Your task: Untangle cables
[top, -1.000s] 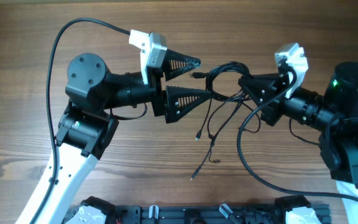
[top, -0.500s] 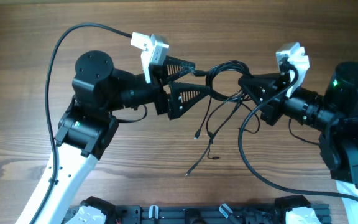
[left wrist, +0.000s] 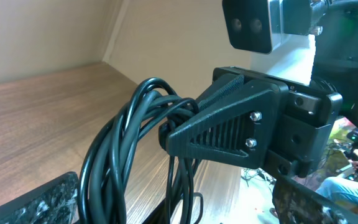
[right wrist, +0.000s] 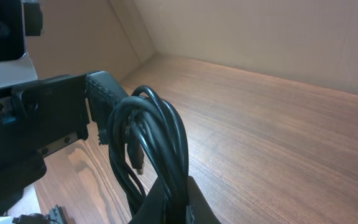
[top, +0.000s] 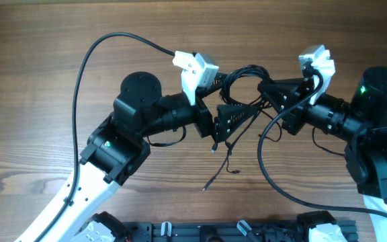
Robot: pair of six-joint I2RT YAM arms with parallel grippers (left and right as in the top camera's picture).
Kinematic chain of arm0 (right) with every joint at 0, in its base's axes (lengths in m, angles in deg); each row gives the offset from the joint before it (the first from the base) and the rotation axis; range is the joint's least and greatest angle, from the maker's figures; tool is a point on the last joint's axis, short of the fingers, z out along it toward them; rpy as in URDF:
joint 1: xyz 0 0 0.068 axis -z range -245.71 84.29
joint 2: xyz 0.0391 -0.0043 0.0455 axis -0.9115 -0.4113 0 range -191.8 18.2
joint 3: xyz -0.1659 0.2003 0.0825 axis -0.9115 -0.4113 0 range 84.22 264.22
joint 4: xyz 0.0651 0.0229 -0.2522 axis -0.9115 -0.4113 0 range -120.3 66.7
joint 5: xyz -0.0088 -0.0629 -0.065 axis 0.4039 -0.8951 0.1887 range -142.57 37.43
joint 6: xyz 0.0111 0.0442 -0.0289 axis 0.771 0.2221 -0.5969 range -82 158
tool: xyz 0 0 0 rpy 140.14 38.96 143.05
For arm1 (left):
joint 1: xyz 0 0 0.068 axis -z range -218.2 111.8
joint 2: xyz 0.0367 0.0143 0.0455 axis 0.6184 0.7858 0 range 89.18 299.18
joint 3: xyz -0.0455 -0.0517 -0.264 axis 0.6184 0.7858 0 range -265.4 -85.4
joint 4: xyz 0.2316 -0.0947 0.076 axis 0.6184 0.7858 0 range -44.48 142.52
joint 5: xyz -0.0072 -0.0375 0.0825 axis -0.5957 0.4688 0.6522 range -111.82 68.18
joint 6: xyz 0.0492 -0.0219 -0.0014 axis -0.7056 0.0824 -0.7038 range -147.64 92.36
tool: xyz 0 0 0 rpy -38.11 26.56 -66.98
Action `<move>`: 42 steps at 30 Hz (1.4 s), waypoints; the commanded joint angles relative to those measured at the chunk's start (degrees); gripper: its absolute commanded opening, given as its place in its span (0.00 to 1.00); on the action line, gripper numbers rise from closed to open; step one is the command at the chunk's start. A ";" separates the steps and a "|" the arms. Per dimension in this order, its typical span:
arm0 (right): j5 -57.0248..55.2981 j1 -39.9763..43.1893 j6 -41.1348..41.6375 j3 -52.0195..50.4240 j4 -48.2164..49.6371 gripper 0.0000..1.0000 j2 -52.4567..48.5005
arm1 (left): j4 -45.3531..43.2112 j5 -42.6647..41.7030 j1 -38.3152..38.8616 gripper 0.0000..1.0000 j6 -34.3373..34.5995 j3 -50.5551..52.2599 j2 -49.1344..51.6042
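Wood-grain table (top: pixel 46 40) fills the overhead view, and plain beige walls (right wrist: pixel 260 37) stand behind it in both wrist views. Toward the far middle of the table the cables (top: pixel 244 75) form a black coil of several loops, held up off the wood. The right gripper (top: pixel 263 90) comes in from the right with its fingers pressed together on the coil's right side; in its own wrist view the strands run down into the pinch at the bottom edge. The left gripper (top: pixel 244 92) reaches in from the left with its fingers (left wrist: pixel 36 199) spread apart, and part of the coil lies between them; whether either one touches a strand cannot be told. Its wrist view looks straight at the loops and the other gripper's ribbed black tip. Thin loose strands drop from the coil to the table, one ending in a small plug (top: pixel 213 146), a longer one ending nearer the front edge
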 commanded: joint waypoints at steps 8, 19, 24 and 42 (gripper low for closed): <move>-2.78 -0.07 3.21 0.24 1.86 0.04 0.55 | 1.01 1.86 1.99 0.91 -1.40 -0.50 -0.44; -14.08 -0.07 7.72 0.24 2.34 0.04 0.81 | 7.32 23.63 2.03 1.00 8.15 -0.50 -2.93; -10.84 -0.07 9.68 0.24 2.93 0.04 0.79 | 7.06 24.11 2.03 1.00 20.37 -0.50 -2.56; -1.01 -0.07 8.79 0.24 6.05 0.04 0.74 | 5.64 15.45 7.02 0.67 30.67 -0.50 -1.18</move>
